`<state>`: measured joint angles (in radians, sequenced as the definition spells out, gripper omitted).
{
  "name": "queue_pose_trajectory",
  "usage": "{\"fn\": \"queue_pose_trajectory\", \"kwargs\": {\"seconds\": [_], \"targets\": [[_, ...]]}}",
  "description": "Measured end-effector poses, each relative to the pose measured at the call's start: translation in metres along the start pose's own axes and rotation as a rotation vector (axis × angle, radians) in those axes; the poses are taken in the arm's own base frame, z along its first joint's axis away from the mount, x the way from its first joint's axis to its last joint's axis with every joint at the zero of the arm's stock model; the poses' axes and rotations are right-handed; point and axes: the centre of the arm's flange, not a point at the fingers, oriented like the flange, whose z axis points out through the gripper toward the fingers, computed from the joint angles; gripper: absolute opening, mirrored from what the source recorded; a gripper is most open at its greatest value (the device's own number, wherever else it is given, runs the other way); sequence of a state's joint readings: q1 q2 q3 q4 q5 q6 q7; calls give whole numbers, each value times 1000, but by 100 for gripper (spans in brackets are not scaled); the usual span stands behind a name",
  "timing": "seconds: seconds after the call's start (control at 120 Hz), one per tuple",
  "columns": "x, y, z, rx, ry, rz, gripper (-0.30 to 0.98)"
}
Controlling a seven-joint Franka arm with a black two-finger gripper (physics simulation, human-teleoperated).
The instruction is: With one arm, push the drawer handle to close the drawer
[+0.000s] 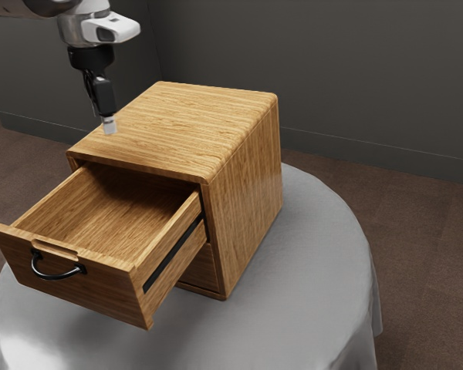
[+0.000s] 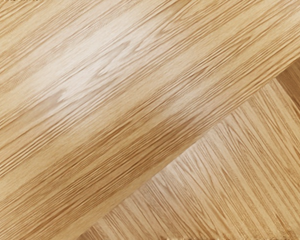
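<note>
My gripper [image 1: 109, 126] points down over the front part of the wooden cabinet's top [image 1: 166, 127], in the exterior view. Below that top, the upper drawer [image 1: 65, 284] is pulled far out toward the exterior view's lower left. Its front carries a black curved handle [image 1: 58, 275], well apart from my hand. In the wrist view, the cabinet top [image 2: 115, 90] ends in a slanting edge, and beyond it lies the drawer's bare inside bottom [image 2: 230, 175].
The cabinet stands on a round table with a grey cloth [image 1: 309, 270]. A lower drawer front [image 1: 201, 270] is partly visible beneath the pulled-out one. Dark walls [image 1: 370, 69] rise behind the table.
</note>
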<state>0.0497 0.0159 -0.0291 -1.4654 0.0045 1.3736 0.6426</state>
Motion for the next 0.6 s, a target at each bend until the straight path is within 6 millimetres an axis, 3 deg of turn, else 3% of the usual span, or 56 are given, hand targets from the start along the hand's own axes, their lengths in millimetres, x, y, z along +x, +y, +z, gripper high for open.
{"fn": "queue_pose_trajectory", "kwargs": {"seconds": [0.167, 0.217, 0.25, 0.292, 0.367, 0.433, 0.542, 0.6], "targets": [[-1, 1, -4, -9, 16, 47, 68], [-16, 11, -45, 46, 84, 57, 68], [-36, 27, -81, 87, 145, 64, 68], [-55, 52, -111, 117, 195, 82, 69], [-93, 91, -133, 124, 204, 79, 68], [-133, 116, -117, 97, 157, 22, 69], [-162, 138, -49, 16, 33, -86, 69], [-185, 146, -23, -2, 6, -169, 69]]}}
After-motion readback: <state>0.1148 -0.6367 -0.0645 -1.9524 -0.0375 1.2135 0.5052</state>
